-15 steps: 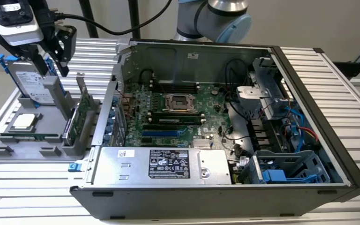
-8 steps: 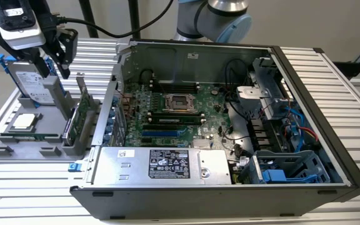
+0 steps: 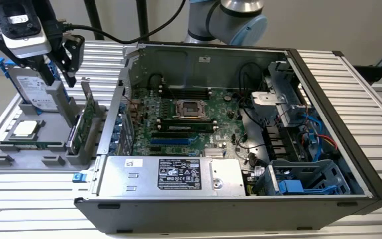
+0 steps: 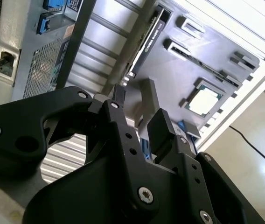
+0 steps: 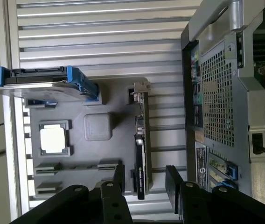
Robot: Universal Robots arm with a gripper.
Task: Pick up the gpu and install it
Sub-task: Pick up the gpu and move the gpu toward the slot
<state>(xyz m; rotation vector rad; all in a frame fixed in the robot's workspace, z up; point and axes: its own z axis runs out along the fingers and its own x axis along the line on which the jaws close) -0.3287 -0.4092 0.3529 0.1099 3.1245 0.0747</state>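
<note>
My end effector point(image 5: 145, 176) released, empty, hanging above gpu point(image 5: 142, 140). Card stands on edge in grey holder point(image 5: 83, 156), left side of exterior view. Worry: if descent off-centre, finger clips card edge, tips or jams it.

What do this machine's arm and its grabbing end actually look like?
The arm is a thick silver-grey metal tube with pale blue joint caps. Its pincer is matte black: two flat, blunt fingers on hinged link bars, studded with silver screw heads and small round holes.
</note>
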